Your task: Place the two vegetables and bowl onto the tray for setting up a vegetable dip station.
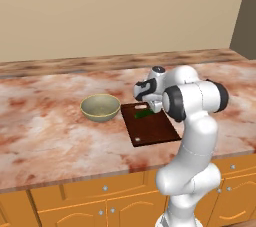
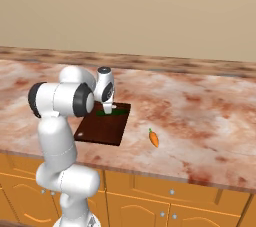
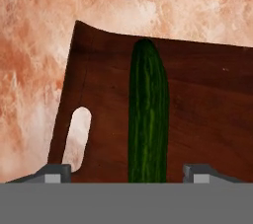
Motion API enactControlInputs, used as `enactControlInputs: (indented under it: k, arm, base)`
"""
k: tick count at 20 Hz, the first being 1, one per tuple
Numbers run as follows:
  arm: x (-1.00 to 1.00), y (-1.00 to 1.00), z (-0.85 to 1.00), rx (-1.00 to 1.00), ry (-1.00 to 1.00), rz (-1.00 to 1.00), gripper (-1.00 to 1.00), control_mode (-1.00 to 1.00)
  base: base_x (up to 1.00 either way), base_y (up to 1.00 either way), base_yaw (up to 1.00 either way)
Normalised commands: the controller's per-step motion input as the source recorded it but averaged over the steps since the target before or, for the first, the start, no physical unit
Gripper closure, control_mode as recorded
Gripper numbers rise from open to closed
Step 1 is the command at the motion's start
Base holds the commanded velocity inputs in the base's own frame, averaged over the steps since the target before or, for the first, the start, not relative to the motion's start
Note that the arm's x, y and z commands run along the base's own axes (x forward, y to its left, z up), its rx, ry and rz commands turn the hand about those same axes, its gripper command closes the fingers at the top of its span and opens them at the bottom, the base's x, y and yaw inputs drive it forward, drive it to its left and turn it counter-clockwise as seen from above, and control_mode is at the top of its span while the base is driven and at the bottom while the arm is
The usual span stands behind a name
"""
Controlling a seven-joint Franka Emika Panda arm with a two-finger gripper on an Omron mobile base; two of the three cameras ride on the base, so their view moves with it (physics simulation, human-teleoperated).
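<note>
Dark finger tips of the gripper [image 3: 126,172] stand spread apart, one on each side of the cucumber [image 3: 148,114] and clear of it, holding nothing. Cucumber lies flat on the tray [image 3: 202,114], near the slot handle [image 3: 79,136] end. Tray rests on the marble counter [image 1: 45,136]. Bowl [image 1: 100,107] sits on the counter just beside the tray. Carrot [image 2: 154,138] lies on the counter, apart from the tray's other side.
</note>
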Motion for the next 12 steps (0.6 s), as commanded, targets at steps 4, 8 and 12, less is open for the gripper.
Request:
enactControlInputs:
  k: [4, 8, 12]
  arm:
    - [0.14, 0.0, -0.04, 0.0, 0.0, 0.0, -1.0, -1.0]
    - [0.0, -0.12, 0.0, 0.0, 0.0, 0.0, -1.0, -1.0]
    - [-0.09, -0.42, 0.09, 0.0, 0.0, 0.0, -1.0, -1.0]
  base:
    - [0.0, 0.0, 0.0]
    - [0.0, 0.0, 0.0]
    - [0.0, 0.0, 0.0]
